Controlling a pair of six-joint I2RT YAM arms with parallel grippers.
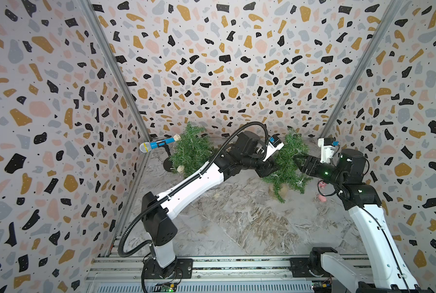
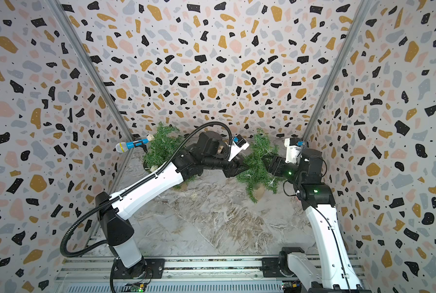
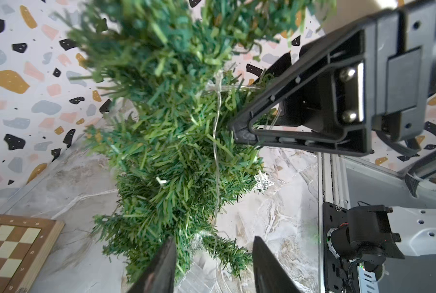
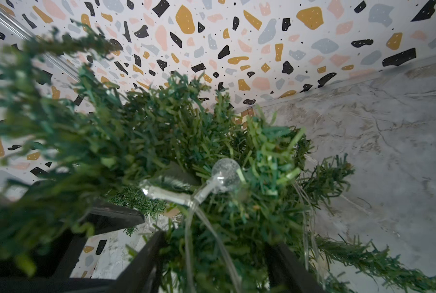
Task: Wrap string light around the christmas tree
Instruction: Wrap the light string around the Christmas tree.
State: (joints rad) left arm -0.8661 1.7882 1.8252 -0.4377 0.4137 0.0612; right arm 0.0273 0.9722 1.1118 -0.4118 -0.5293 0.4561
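The left claw [image 3: 214, 239] is spread, its tips either side of a low branch of the christmas tree [image 3: 166, 152]; nothing looks pinched. From between them the string light [image 3: 214, 142] runs lengthwise along the tree's flank toward the right claw [image 4: 215, 239] on the tree's far side. That claw is spread too, with foliage, the thin wire and a round bulb [image 4: 225, 172] just ahead of its tips. The right arm looks nearer the wire, so it likely carries the next turn round.

Christmas tree [image 1: 289, 152] between left hand [image 1: 272, 169], right hand [image 1: 298, 159].
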